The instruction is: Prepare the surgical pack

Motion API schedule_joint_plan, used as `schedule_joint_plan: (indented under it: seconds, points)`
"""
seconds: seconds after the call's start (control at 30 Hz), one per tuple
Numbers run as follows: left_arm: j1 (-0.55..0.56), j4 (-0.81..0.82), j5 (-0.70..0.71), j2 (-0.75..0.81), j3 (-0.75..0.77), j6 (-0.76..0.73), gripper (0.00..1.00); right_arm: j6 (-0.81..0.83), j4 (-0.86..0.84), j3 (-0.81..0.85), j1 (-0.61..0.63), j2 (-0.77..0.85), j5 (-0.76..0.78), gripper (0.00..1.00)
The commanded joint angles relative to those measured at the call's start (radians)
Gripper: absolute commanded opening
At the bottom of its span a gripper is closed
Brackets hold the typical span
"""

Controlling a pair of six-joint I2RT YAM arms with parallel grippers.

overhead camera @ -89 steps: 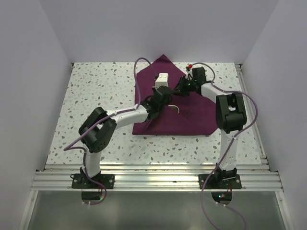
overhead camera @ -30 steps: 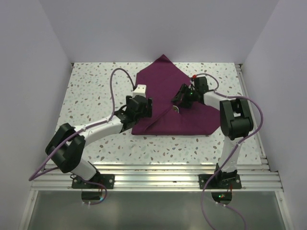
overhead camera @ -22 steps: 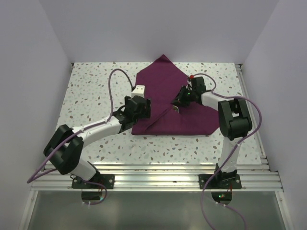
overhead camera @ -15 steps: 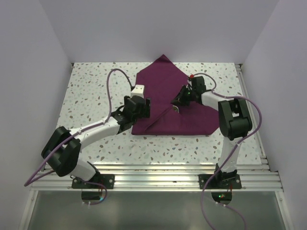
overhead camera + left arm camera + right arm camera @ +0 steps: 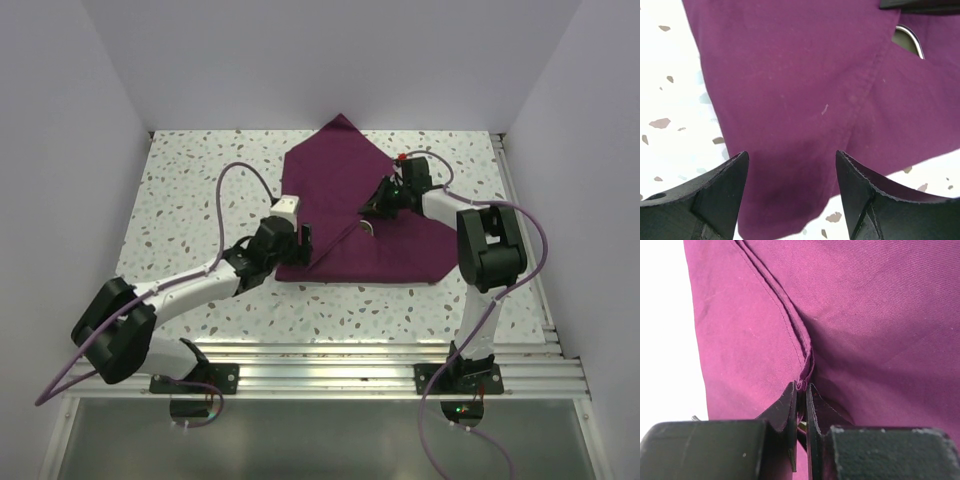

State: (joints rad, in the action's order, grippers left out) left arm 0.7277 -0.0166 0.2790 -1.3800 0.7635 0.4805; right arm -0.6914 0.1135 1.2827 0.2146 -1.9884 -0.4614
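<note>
Plum-purple cloth [image 5: 345, 190] is lying partly folded in the middle of the speckled table [image 5: 190, 190], so the wrapping step is under way. The right gripper [image 5: 801, 390] is pinching a hemmed edge of it, jaws closed tight, near where a sliver of steel tray [image 5: 906, 39] is peeking from under the fold. The left gripper [image 5: 790, 156] is hovering over the near left corner, jaws spread, holding nothing. Next, the pinched edge is probably needing drawing across the tray while the left takes its corner.
</note>
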Motion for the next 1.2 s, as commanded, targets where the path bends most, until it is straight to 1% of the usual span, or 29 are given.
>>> schedule_joint_plan:
  seconds: [0.0, 0.17, 0.27, 0.37, 0.43, 0.53, 0.63, 0.7, 0.77, 0.93, 1.03, 1.1, 1.13, 1.17]
  points:
    - [0.009, 0.079, -0.061, 0.044, -0.027, 0.041, 0.73, 0.024, 0.006, 0.038, -0.017, 0.048, 0.010, 0.00]
    - [0.010, 0.128, -0.145, 0.038, -0.064, 0.072, 0.68, 0.027, 0.002, 0.035, -0.027, 0.030, 0.010, 0.00]
    - [0.010, 0.151, -0.162, 0.021, -0.085, 0.099, 0.64, 0.027, -0.006, 0.030, -0.030, 0.019, 0.009, 0.00]
    - [0.010, 0.165, -0.159, 0.007, -0.118, 0.125, 0.62, 0.029, -0.015, 0.023, -0.029, 0.013, 0.012, 0.00]
    - [0.012, 0.211, -0.175, 0.004, -0.145, 0.138, 0.62, 0.027, -0.020, 0.018, -0.030, 0.008, 0.018, 0.00]
    - [0.027, 0.234, -0.187, -0.014, -0.176, 0.153, 0.61, 0.027, -0.023, 0.018, -0.034, 0.004, 0.021, 0.00]
    - [0.048, 0.234, -0.187, -0.024, -0.171, 0.159, 0.60, 0.027, -0.023, 0.024, -0.037, -0.004, 0.024, 0.00]
    - [0.076, 0.231, -0.170, 0.002, -0.168, 0.161, 0.60, 0.029, -0.020, 0.030, -0.038, -0.009, 0.027, 0.00]
    - [0.102, 0.198, -0.131, 0.039, -0.147, 0.150, 0.60, 0.030, -0.017, 0.035, -0.038, -0.012, 0.032, 0.00]
    - [0.108, 0.089, -0.115, 0.099, -0.072, 0.127, 0.61, 0.033, -0.020, 0.038, -0.040, -0.020, 0.032, 0.01]
    - [0.108, 0.055, -0.118, 0.139, -0.056, 0.125, 0.62, 0.038, -0.020, 0.043, -0.041, -0.026, 0.035, 0.06]
    - [0.107, 0.044, -0.121, 0.156, -0.052, 0.125, 0.64, 0.041, -0.020, 0.043, -0.043, -0.029, 0.035, 0.11]
    - [0.105, 0.035, -0.120, 0.159, -0.046, 0.122, 0.65, 0.043, -0.020, 0.041, -0.044, -0.029, 0.035, 0.20]
    - [0.092, 0.030, -0.126, 0.156, -0.043, 0.121, 0.65, 0.044, -0.017, 0.043, -0.046, -0.023, 0.038, 0.24]
